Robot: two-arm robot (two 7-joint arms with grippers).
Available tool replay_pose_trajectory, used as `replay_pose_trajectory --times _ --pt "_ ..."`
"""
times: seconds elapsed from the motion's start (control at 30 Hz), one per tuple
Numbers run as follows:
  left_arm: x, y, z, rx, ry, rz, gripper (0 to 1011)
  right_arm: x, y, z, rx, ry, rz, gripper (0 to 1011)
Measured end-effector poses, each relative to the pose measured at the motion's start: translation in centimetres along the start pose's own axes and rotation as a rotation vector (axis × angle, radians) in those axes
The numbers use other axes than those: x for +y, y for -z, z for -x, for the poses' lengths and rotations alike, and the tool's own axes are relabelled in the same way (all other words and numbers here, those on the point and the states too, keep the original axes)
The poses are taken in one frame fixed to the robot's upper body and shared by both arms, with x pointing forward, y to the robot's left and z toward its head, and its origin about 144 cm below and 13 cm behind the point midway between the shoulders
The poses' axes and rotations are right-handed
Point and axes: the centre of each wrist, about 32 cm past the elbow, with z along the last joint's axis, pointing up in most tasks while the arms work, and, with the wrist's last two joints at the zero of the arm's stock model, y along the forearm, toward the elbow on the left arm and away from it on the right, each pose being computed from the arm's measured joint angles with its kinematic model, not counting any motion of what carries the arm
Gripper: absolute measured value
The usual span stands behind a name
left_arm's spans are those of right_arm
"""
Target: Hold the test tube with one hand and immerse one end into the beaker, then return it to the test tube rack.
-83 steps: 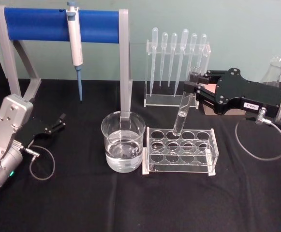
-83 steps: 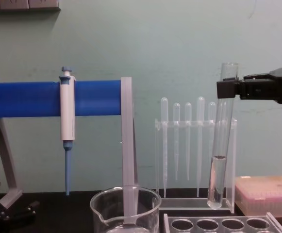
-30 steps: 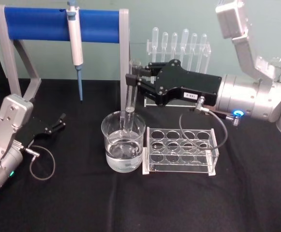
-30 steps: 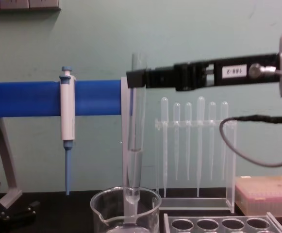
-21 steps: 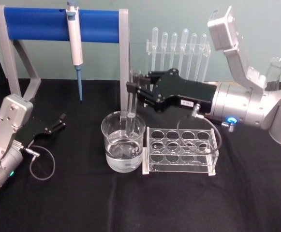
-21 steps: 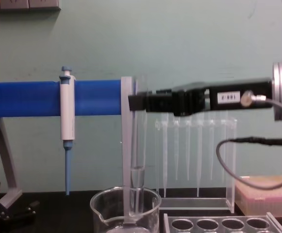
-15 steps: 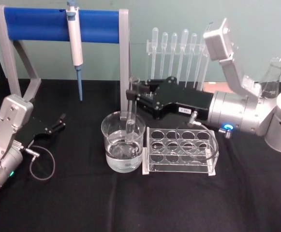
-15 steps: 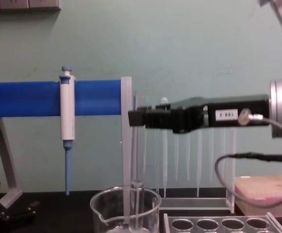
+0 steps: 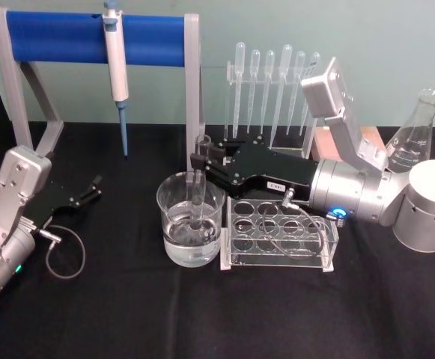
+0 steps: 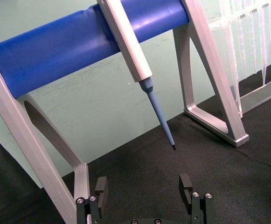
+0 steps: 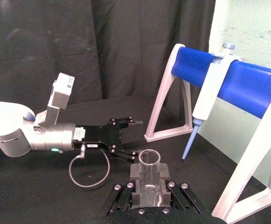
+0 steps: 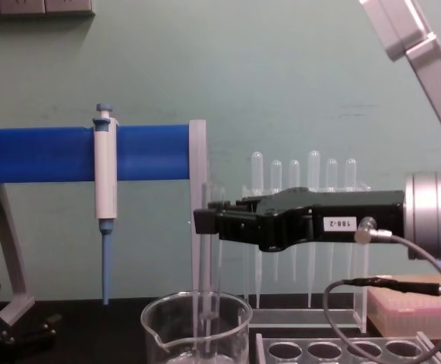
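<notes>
— So, what is different from a moment ago?

— Biggest first: the right arm has sunk. In the chest view its black body was level with the blue bar (image 12: 53, 154) under a second ago. Now it hangs below that bar, just over the beaker (image 9: 162, 224). The left gripper (image 9: 90, 188) lies parked on the black cloth (image 9: 127, 314) at the far left, fingers spread wide and holding nothing.

— And the test tube?

— The test tube (image 9: 198, 196) has gone down with the arm. A second ago its rounded end was only a little below the beaker's rim. Now the lower part stands upright inside the glass, and in the head view the tip seems to be under the water (image 9: 191, 247). I judge the dip still under way. What is left after that is to lift the tube and carry it to the test tube rack (image 9: 277, 262), which stands just beside the beaker on the right.

— How does it sit in the right gripper (image 9: 199, 162)?

— The fingers are closed narrow on the tube near its top, one on each side. Only a short piece with the open rim sticks out above them, and the long rest hangs below into the beaker. In the right wrist view the rim shows round and centred between the fingers, with no tilt that I can see.
</notes>
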Motion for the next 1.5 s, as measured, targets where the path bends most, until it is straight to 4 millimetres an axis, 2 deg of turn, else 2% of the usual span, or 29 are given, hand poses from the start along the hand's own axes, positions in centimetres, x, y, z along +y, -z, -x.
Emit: replay_pose_trajectory --times 0.67,1.5 --pt "0.0 0.0 0.0 0.0 0.0 0.0 1000 0.5 2.1 0.3 0.001 0.007 0.018 241" --pt "0.0 0.0 0.0 0.0 0.0 0.0 1000 0.6 3.3 0.7 0.003 0.013 0.034 241"
